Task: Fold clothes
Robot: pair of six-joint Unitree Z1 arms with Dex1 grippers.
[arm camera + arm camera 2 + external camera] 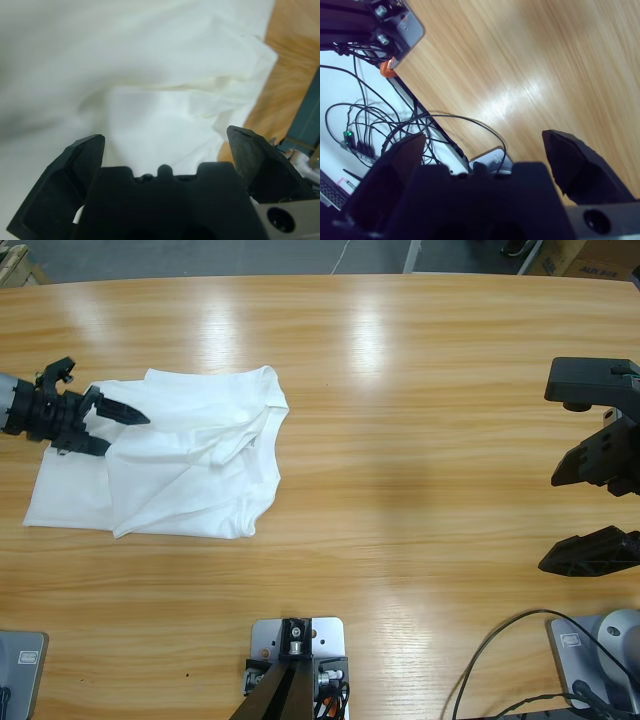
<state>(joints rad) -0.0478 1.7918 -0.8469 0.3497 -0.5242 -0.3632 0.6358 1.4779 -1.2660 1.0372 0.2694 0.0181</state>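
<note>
The white T-shirt lies partly folded and rumpled on the left part of the wooden table, with a layer doubled over toward its right side. My left gripper comes in from the left edge, low over the shirt's upper left part, jaws open. In the left wrist view the white cloth fills the picture past the open left gripper, with nothing between the jaws. My right gripper hangs open at the far right over bare wood, far from the shirt. The right wrist view shows that gripper over the table's edge.
Black cables hang beyond the table's edge in the right wrist view, beside a metal bracket. A cable loops at the bottom right of the high view. Bare wood stretches between the shirt and the right gripper.
</note>
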